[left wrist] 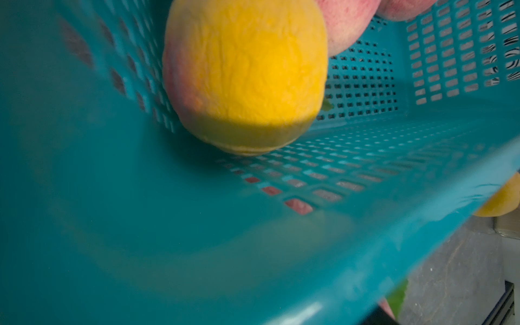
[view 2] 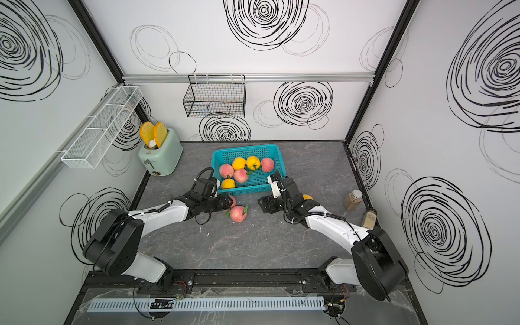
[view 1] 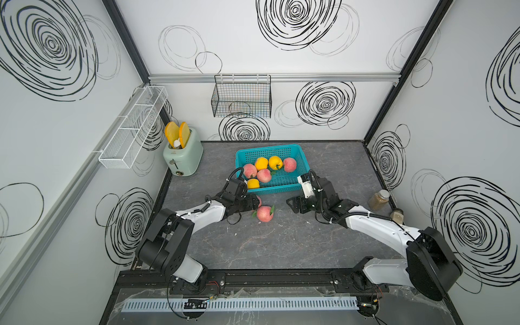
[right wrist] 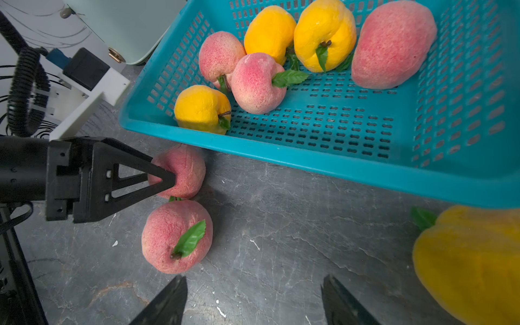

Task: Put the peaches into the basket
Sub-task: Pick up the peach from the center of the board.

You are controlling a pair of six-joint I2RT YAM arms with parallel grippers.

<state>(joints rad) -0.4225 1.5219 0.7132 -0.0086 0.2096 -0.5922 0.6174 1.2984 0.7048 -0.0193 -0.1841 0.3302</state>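
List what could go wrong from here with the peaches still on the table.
1. The left gripper straddles a pink peach lying right beside the basket's front wall; lifting straight up, it might catch the flared rim and shift the basket.
2. A second pink peach sits beside the first and could be nudged and roll away.
3. The yellow peach lies loose on the open table, so the open right gripper may nudge it and set it rolling.

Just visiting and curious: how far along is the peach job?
Done: six round toy peaches, three pink, three yellow, lie in the teal lattice plastic basket. In hand: the left claw is at a pink peach beside the basket; grip unclear. Left: another pink peach and a yellow peach on the grey table.
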